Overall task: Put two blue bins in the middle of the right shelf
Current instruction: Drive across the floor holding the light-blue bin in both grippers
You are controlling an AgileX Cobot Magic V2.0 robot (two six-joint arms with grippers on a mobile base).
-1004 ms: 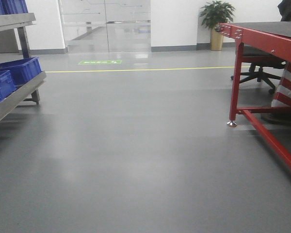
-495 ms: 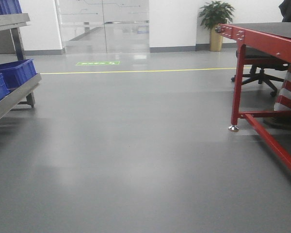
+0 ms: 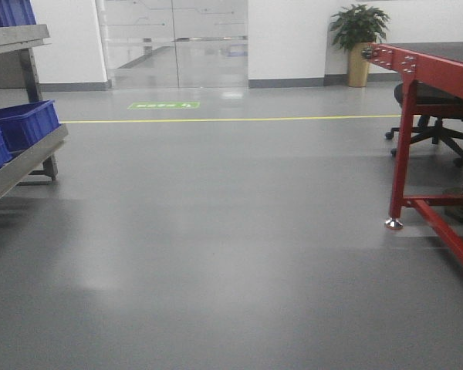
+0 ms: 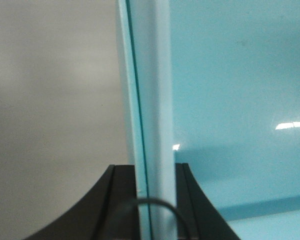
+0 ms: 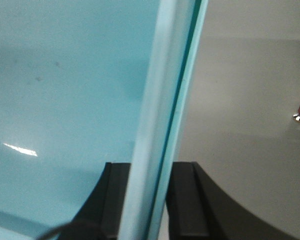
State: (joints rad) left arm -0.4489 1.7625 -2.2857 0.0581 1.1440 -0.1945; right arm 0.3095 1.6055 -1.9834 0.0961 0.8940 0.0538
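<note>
Counting four dark blue plastic bins [image 3: 23, 123] on the grey steel shelf rack [image 3: 31, 158] off to the left: two on the lower level, two up top. In close, the left end effector [image 4: 155, 172] is clamped on a pale blue plastic bin wall [image 4: 150, 90]. The right end effector [image 5: 150, 170] pinches the opposite wall, with the bin's inside between them.

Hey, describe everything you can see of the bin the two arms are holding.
The bin shows only in the wrist views: pale cyan, smooth and glossy like plastic, with light glints on its broad face. Its thin rim runs straight away from each camera. The left pincer clamps one rim, the right pincer another. Its whole shape is out of view.
</note>
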